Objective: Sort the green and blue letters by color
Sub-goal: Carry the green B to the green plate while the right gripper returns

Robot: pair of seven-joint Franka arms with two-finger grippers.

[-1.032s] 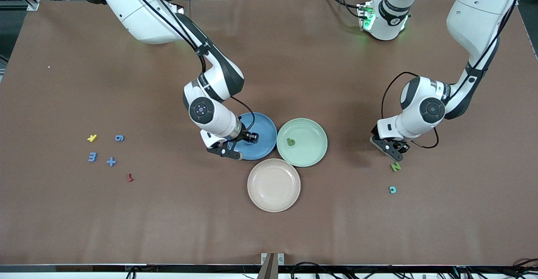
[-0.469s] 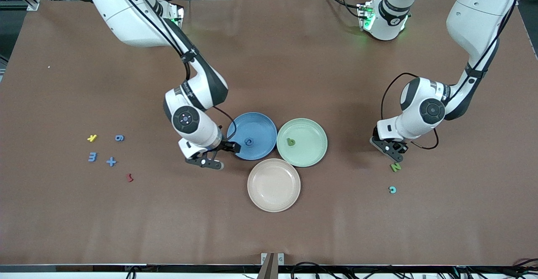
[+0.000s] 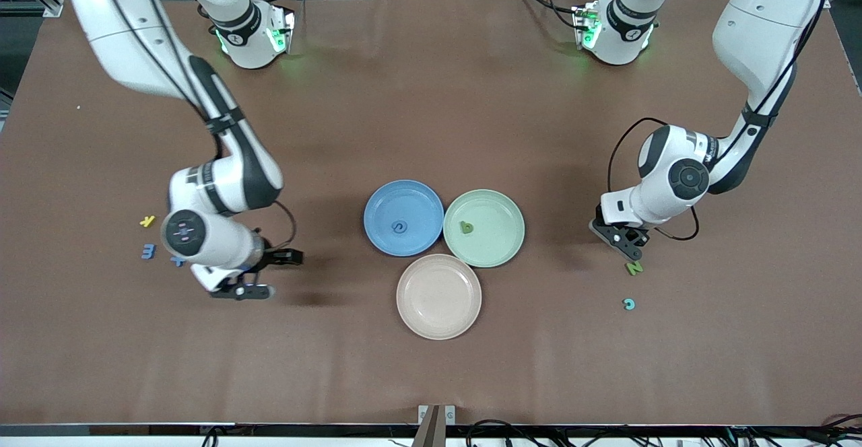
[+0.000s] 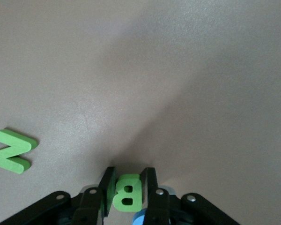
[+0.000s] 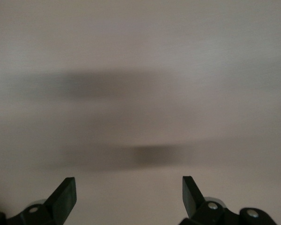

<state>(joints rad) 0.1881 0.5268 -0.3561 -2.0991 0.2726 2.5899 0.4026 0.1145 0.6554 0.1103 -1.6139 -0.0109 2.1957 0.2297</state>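
Note:
My left gripper point(image 3: 630, 250) is shut on a green B point(image 4: 127, 191), low over the table beside a green N point(image 3: 634, 268), which also shows in the left wrist view point(image 4: 11, 151). A teal letter point(image 3: 628, 304) lies nearer the camera than the N. The blue plate point(image 3: 384, 203) holds a blue letter point(image 3: 399, 227). The green plate point(image 3: 500, 217) holds a green letter point(image 3: 465, 227). My right gripper point(image 3: 246, 291) is open and empty point(image 5: 129, 197) over bare table near a blue E point(image 3: 148, 251) and a blue plus point(image 3: 176, 261), half hidden by the arm. The blue 9 is hidden.
An off-white plate point(image 3: 438, 297) lies nearer the camera, touching the blue and green plates. A small yellow Y point(image 3: 147, 221) lies beside the blue letters at the right arm's end. The dark-red squiggle is hidden under the right arm.
My right gripper has left the blue plate, where a blue letter now lies, and swung to the right arm's end near the blue letters. The left gripper has barely moved.

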